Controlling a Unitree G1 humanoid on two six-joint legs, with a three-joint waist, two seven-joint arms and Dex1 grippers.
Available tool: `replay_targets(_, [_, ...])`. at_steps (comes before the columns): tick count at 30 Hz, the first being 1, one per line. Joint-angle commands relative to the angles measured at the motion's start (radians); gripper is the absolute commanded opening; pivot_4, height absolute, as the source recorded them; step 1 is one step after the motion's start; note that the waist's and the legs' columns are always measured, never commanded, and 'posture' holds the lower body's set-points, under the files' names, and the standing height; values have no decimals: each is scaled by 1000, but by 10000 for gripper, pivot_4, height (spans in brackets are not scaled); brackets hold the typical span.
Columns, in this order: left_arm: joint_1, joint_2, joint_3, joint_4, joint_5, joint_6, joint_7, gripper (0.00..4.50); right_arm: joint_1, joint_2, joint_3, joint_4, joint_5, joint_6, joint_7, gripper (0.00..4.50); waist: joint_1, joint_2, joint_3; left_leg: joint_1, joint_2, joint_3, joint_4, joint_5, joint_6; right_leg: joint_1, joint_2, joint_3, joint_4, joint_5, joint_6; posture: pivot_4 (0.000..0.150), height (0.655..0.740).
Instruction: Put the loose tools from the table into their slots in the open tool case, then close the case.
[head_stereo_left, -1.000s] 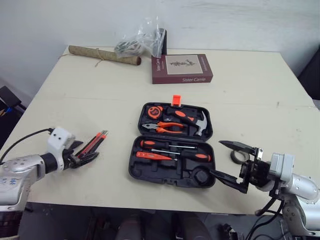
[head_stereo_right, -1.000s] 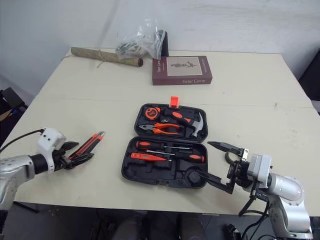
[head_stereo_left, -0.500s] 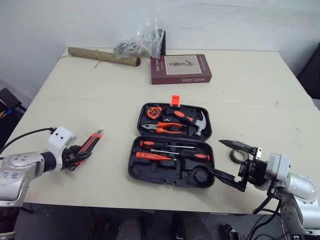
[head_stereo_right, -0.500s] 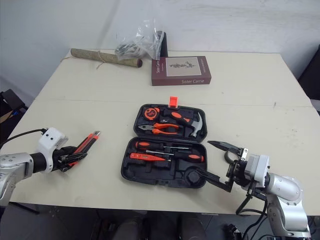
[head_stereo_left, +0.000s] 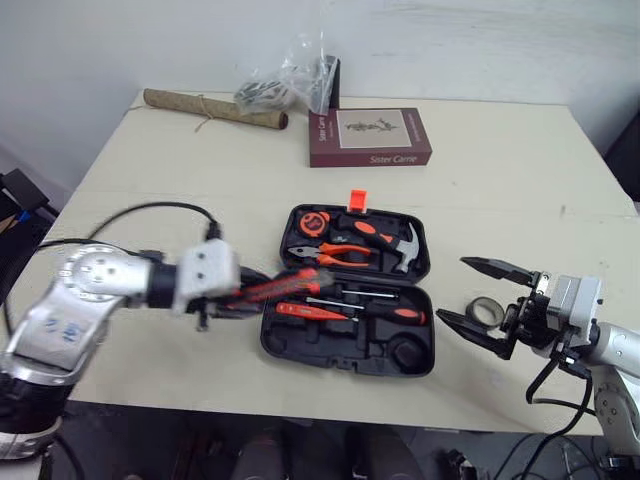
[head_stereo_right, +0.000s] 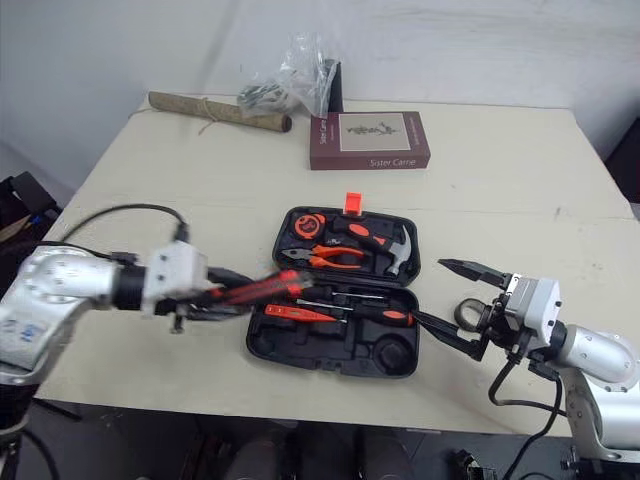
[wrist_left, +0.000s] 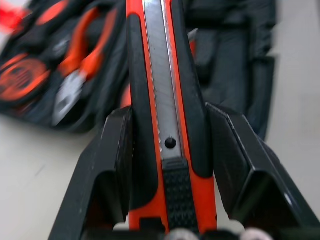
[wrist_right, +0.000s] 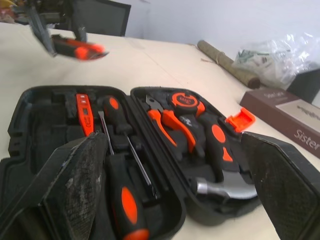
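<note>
We had the utility knife (head_stereo_left: 275, 288) pinched in our left tool (wrist_left: 167, 116), its tip above the tool case (head_stereo_left: 330, 350)'s left edge; our right tool (head_stereo_left: 455, 290) hung spread by the tape roll (head_stereo_left: 484, 311) on the counter (head_stereo_left: 180, 180).

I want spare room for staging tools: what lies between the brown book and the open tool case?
Nothing. Between the book and the tool case, the table is bare, as the left eye view shows.
</note>
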Motion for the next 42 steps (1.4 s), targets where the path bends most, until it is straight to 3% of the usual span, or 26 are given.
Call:
replay_targets(1, [-95, -30, -96, -19, 76, 33, -12, 15284, 12, -11, -26, -19, 8, 2, 5, 45000, 0, 0, 0, 0, 0, 0, 0, 0, 0, 0, 0, 1, 0, 0, 0, 1500, 7400])
replay_targets(5, [-212, -106, -264, 16, 176, 69, -49, 15284, 24, -4, -24, -30, 6, 6, -3, 45000, 7, 0, 0, 0, 0, 1, 1, 0, 0, 0, 1, 2, 0, 0, 0, 1500, 7400])
replay_targets(12, [-285, -162, -373, 11, 253, 143, -83, 15284, 58, 4, -26, -50, 3, -2, -16, 45000, 7, 0, 0, 0, 1, 1, 2, 0, 0, 0, 2, 2, 0, 0, 0, 1500, 7400])
replay_targets(37, [-250, -219, -426, 33, 350, 203, -76, 15283, 153, 45, -56, 35, -8, -145, 39, 45000, 13, 0, 0, 0, 0, 0, 4, 0, 1, 1, 1, 3, 1, 0, 0, 1500, 7400])
replay_targets(39, [-248, -233, -411, 38, 348, 174, -61, 25822, 154, 46, -58, 41, -8, -149, 41, 45000, 14, 0, 0, 0, 0, 0, 4, 0, 1, 1, 1, 3, 1, 0, 0, 1500, 7400])
replay_targets(42, [-245, -260, -380, 49, 342, 101, -37, 37370, 156, 45, -58, 49, -8, -156, 44, 45000, 15, 0, 0, 0, 0, 0, 5, 0, 1, 1, 1, 3, 1, 0, 0, 1500, 7400])
